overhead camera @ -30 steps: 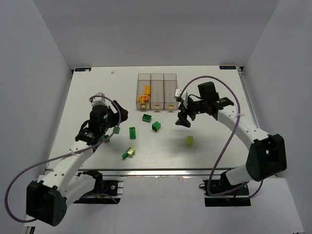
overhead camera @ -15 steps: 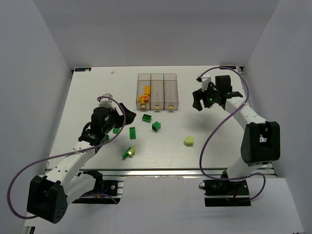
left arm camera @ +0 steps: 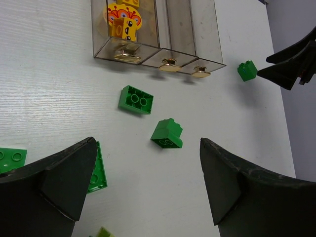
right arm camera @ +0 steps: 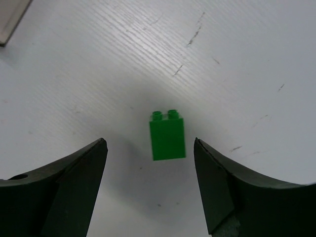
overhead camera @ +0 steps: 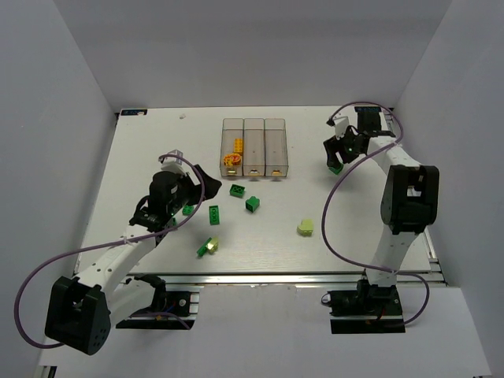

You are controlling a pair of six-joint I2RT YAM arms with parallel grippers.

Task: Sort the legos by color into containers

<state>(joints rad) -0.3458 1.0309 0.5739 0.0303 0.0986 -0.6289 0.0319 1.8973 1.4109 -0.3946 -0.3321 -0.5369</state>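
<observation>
1. A second ago the right gripper (overhead camera: 340, 150) was just in front of the containers (overhead camera: 264, 134). Now it has swung to the back right of the table (overhead camera: 142, 157), well apart from them.
2. The left gripper (left arm camera: 148, 148) has only edged a little to the right and still hangs over the loose legos in the middle.
3. The bricks on the table have not moved. The orange and yellow pieces (overhead camera: 231, 160) still sit in the leftmost bin.
4. The right arm is folded close to the table's right edge, with little room beyond it. The stretch between it and the containers is bare white surface.
5. The right gripper's jaws stand wide apart and hold nothing. A bright green brick (right arm camera: 168, 136) lies flat on the table between the two fingers, touching neither, with its studs pointing away from the wrist.
6. The left gripper's jaws are also spread wide and empty. Two green bricks (left arm camera: 136, 99) (left arm camera: 167, 134) lie ahead of it, between it and the containers. A flat green brick (left arm camera: 96, 170) lies just beside its left finger.
7. A pale yellow-green brick (overhead camera: 305, 227) sits alone toward the near right. Another (overhead camera: 208, 247) lies near the front edge.
</observation>
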